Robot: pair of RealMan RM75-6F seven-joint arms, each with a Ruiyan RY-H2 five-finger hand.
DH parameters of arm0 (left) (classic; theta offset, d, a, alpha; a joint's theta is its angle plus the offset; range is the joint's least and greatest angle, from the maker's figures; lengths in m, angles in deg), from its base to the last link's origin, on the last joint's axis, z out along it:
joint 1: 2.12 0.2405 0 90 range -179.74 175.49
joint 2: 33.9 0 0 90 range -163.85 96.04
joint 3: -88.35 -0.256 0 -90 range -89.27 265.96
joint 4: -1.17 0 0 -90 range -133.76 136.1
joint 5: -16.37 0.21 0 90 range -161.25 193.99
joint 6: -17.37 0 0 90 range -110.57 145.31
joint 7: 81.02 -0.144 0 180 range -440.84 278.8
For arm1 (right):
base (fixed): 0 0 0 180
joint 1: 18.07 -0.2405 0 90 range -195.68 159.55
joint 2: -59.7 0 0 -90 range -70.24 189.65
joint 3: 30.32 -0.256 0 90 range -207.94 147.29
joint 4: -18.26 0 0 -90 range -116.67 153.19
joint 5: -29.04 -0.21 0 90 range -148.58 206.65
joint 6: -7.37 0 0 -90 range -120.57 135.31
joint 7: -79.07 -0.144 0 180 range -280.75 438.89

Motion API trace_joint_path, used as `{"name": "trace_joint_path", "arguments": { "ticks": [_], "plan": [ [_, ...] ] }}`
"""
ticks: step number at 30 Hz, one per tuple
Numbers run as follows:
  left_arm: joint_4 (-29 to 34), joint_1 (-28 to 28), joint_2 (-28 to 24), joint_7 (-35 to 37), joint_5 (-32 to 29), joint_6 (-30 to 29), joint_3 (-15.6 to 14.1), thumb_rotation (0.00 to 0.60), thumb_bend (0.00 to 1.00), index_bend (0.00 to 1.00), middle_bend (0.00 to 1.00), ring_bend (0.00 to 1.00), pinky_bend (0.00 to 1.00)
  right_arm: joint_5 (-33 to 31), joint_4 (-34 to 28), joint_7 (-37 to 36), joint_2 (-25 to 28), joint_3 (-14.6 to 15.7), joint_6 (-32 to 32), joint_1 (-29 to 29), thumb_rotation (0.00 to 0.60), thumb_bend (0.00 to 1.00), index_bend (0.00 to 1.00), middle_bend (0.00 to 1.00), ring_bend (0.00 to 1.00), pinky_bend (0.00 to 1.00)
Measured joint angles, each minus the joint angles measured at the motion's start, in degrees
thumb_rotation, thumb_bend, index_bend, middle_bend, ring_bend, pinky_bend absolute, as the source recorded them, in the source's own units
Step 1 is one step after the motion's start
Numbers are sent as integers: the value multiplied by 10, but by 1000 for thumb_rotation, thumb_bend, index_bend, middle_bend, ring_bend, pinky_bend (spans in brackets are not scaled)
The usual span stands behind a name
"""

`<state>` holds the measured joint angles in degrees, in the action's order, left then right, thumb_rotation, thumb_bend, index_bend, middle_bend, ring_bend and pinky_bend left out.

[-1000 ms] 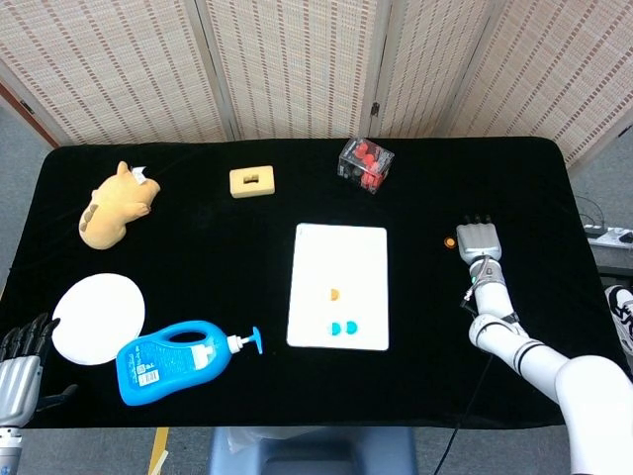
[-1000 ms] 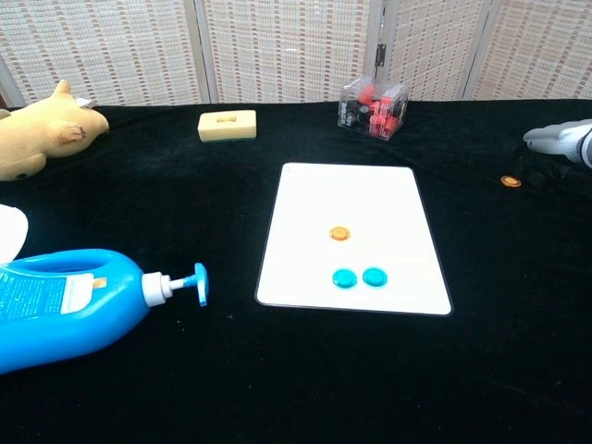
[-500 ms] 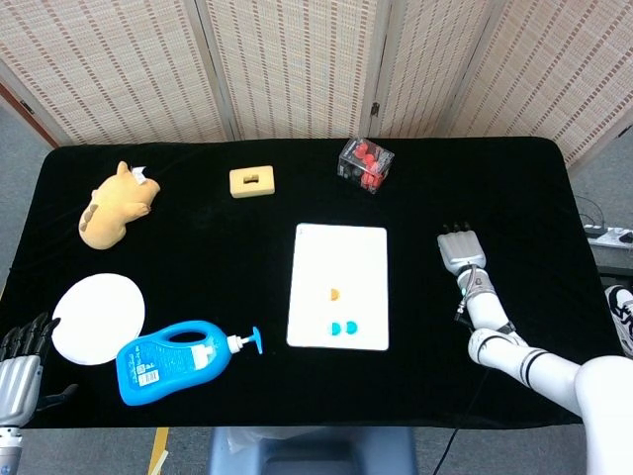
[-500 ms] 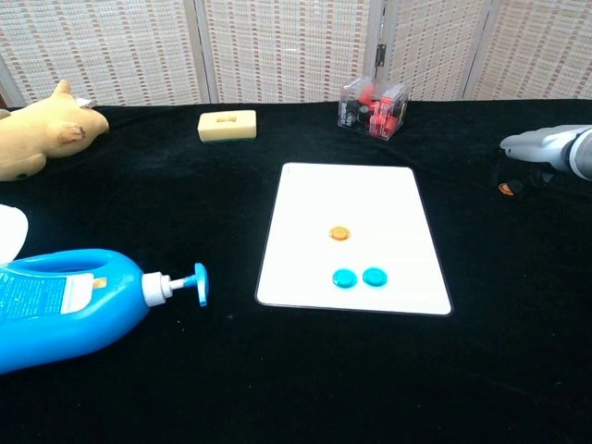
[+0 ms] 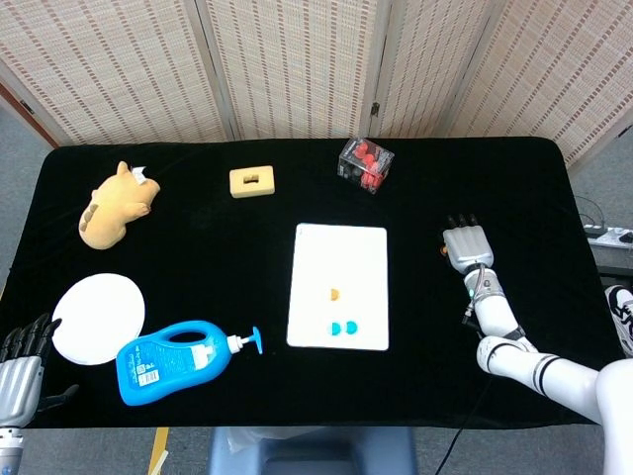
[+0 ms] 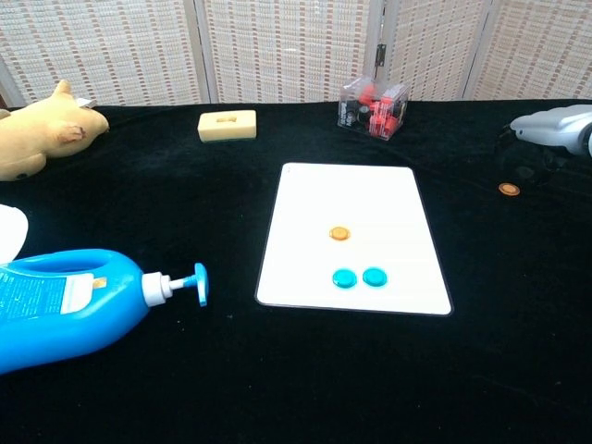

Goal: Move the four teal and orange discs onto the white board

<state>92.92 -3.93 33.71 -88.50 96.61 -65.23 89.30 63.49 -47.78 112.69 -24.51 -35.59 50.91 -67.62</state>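
Three discs on the board, one orange one out on the black tabletop (image 5: 198, 228).

The white board (image 5: 341, 257) sits mid-frame with an orange disc (image 5: 334, 294) and two teal discs (image 5: 342, 328) close together near its lower edge. The last orange disc (image 6: 507, 189) lies on the cloth at the right of the chest view, just below the right hand (image 5: 465, 243), which hangs flat with fingers half bent downward and holds nothing. The left hand (image 5: 22, 356) is at the lower left corner, fingers apart, also holding nothing. Around the rest: a plush toy (image 5: 114, 206) upper left, a white plate (image 5: 97, 317), a blue pump bottle (image 5: 178, 358), a yellow block (image 5: 251, 181) and a clear box of red pieces (image 5: 366, 164).
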Motion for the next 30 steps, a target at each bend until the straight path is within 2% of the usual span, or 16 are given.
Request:
{"name": "trace_joint_path", "arguments": {
  "ticks": [4, 19, 30],
  "plan": [
    [1, 0, -1, -1, 0, 0, 0, 600, 164, 108, 36, 71, 0, -21, 37, 6, -27, -5, -2, -3, 600, 427, 334, 104, 42, 0],
    [5, 0, -3, -5, -2, 0, 0, 600, 164, 108, 36, 70, 0, -45, 142, 1, -87, -25, -38, -8, 600, 426, 359, 111, 47, 0],
    [2, 0, -1, -3, -2, 2, 0, 600, 164, 108, 36, 70, 0, -42, 164, -1, -101, -33, -48, -1, 600, 425, 408, 129, 51, 0]
  ]
}}
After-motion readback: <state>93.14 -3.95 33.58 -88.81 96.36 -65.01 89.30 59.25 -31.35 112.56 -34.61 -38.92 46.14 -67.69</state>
